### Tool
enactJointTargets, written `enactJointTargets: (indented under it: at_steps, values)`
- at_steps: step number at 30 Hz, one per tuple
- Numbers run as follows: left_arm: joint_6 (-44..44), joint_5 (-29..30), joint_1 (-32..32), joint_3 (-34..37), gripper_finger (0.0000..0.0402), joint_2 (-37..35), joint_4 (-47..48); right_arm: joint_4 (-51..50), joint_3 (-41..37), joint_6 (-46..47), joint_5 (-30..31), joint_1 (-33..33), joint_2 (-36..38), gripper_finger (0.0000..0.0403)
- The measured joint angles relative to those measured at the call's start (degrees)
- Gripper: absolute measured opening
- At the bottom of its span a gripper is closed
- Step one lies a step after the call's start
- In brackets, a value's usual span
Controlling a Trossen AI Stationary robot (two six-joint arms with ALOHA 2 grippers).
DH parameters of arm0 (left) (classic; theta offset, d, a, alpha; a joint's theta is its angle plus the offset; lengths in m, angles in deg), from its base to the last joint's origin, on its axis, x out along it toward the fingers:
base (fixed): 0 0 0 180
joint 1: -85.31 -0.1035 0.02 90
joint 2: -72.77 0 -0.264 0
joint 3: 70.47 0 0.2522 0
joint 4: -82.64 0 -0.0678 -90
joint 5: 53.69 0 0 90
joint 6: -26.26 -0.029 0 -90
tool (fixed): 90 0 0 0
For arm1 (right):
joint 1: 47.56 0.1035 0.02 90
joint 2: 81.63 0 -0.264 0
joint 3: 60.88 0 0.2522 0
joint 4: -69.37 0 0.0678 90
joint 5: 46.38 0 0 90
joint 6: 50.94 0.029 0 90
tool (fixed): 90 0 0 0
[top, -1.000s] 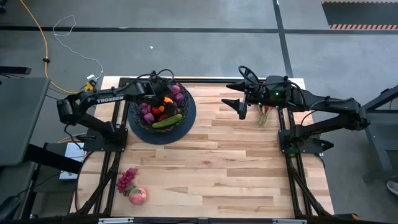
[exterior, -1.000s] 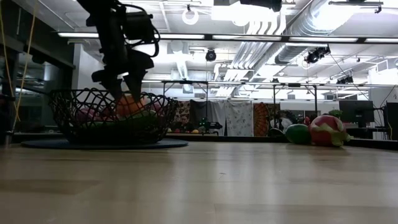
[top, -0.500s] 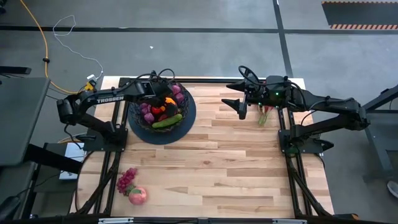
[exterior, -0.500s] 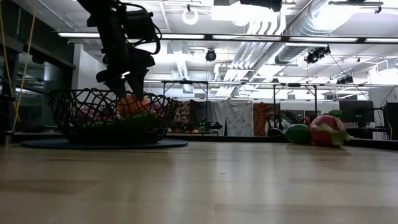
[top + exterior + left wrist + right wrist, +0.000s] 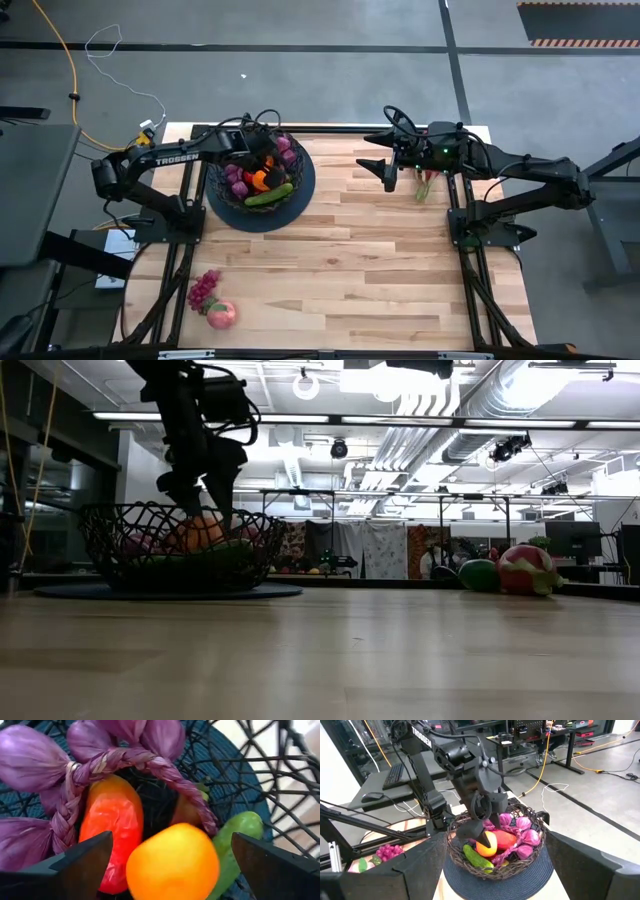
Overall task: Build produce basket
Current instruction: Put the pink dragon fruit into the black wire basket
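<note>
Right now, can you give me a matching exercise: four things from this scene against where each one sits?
Things:
1. round yellow-orange fruit
2. long green cucumber
3. round pink peach
4. right gripper

Places:
A. bare wooden table, near corner, beside a purple grape bunch
B. between the open left gripper fingers, inside the black wire-mesh basket
C. above the table's far side, empty
D. inside the basket, along its near rim

Pairs: 1-B, 2-D, 3-A, 4-C

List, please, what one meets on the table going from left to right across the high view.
grape bunch → peach → basket with the left gripper over it → right gripper → peppers
</note>
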Motion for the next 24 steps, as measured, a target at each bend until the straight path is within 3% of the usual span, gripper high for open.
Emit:
enactJointTargets:
  at_steps: [6, 10, 17, 24]
  values:
    - [-1.8, -3.6, 0.0, -6.2, 0.0391, -0.4, 4.2, 0.1, 0.0, 0.3, 0.0, 0.0, 0.0, 0.0330]
    - [-2.8, -5.8, 0.8, -9.5, 0.0391, -4.8, 3.8, 0.2, 0.0, 1.0, 0.0, 0.0, 0.0, 0.0330]
    - [-4.4, -2.5, 5.8, -8.4, 0.0391, -22.0, -12.8, 0.2, 0.0, 1.3, 0.4, 0.0, 0.0, 0.0330]
    - [-7.4, 0.0, 12.1, 0.8, 0.0391, -38.2, -31.3, 0.3, 0.0, 1.3, 0.4, 0.0, 0.0, 0.0330]
